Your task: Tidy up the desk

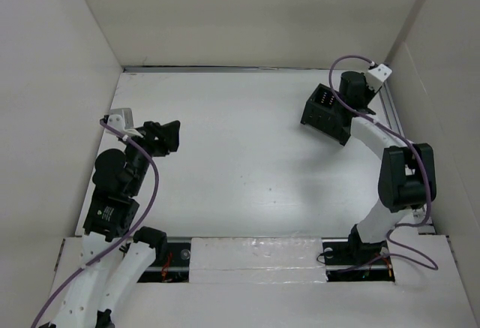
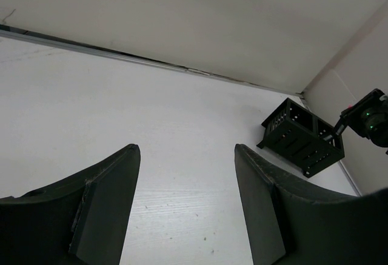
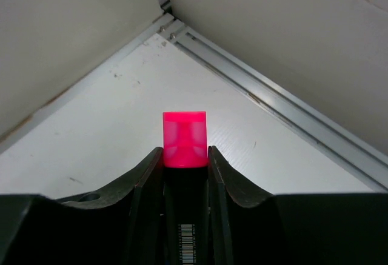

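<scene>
Right wrist view has the right claw (image 3: 185, 151) clamped on a pink-capped marker (image 3: 184, 136) over the black organizer box (image 1: 324, 112) on the bench (image 1: 247, 159); I'd centre it over that box before letting go.

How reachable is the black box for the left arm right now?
Probably not. Nothing lies between the open left claw and the black box, but the box sits across the desk by the right wall, and the right arm, holding a pink-capped marker, crowds it.

bright diffuse light, soft shadows, mild glare on desk (image 1: 255, 193)
</scene>
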Robot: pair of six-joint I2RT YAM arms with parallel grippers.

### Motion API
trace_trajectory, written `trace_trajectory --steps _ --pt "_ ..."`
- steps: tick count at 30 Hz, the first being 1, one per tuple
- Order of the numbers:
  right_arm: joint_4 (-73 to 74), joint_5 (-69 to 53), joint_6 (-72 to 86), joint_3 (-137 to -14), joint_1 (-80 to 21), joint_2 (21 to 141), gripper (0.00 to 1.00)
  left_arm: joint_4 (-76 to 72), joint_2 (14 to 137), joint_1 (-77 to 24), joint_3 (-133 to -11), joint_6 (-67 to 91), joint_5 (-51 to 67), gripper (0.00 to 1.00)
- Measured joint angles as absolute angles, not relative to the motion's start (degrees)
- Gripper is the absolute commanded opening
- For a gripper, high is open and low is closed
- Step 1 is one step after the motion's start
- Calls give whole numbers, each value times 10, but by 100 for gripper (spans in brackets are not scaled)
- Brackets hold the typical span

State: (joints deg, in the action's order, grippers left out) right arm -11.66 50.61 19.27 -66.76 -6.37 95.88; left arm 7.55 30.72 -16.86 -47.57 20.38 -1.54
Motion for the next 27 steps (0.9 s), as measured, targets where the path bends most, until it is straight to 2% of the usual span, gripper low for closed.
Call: trace_trajectory --steps 4,6,7,8,11,14,18,19,20,22,23,25,26,27 --pt "-103 513 193 -676 -70 994 22 76 310 -169 -476 204 -16 60" --pt "-93 515 193 -679 -74 1011 28 76 310 -169 -476 204 -17 60" --pt "-93 518 193 -679 -77 1016 34 76 310 -169 -476 204 -18 60" --pt "-92 521 193 -680 -80 1017 46 76 310 -169 -476 204 -18 59" --pt "-89 521 195 -682 -93 1012 67 76 311 -169 -476 204 -19 60" --pt "-81 518 195 -682 -113 994 76 75 316 -169 -476 204 -18 60" --pt "-69 504 192 -681 -149 936 77 75 326 -169 -476 204 -17 61" --pt "-69 499 192 -681 -161 916 74 76 328 -169 -476 204 -17 61" --pt "-69 493 192 -681 -174 894 63 75 329 -169 -476 203 -17 62" --pt "-78 480 188 -675 -206 852 54 76 329 -169 -476 203 -18 63" --pt "-84 470 186 -669 -226 830 34 75 329 -169 -476 203 -18 64" --pt "-106 443 181 -651 -277 791 17 76 329 -169 -476 203 -18 65" --pt "-116 427 180 -641 -303 775 0 76 330 -169 -476 203 -18 65" --pt "-122 406 178 -632 -328 764 0 75 331 -169 -476 203 -19 65"
